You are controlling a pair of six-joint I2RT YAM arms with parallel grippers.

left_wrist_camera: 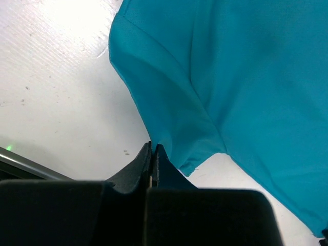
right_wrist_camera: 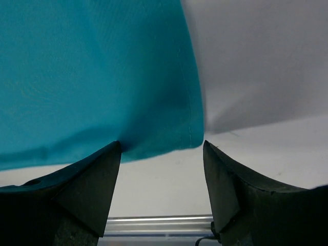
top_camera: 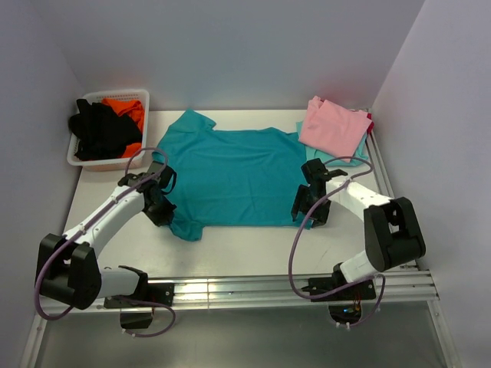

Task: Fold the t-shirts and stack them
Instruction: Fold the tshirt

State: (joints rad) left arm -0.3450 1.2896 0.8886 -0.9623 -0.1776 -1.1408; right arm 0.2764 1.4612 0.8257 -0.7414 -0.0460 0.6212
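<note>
A teal t-shirt [top_camera: 234, 176] lies spread flat on the white table [top_camera: 245, 245], its sleeves to the left. My left gripper [top_camera: 161, 213] is at the near left sleeve. In the left wrist view it [left_wrist_camera: 152, 148] is shut, and the edge of the teal sleeve [left_wrist_camera: 179, 128] runs into its tips. My right gripper [top_camera: 305, 211] is at the shirt's near right hem corner. In the right wrist view it [right_wrist_camera: 162, 143] is open, with the hem corner [right_wrist_camera: 174, 128] between its fingers. A folded pink t-shirt [top_camera: 334, 126] lies on a folded pale aqua one [top_camera: 326, 159] at the back right.
A white basket [top_camera: 83, 159] with black and orange clothes stands at the back left. A metal rail [top_camera: 245, 287] runs along the table's near edge. Walls close in the back and both sides.
</note>
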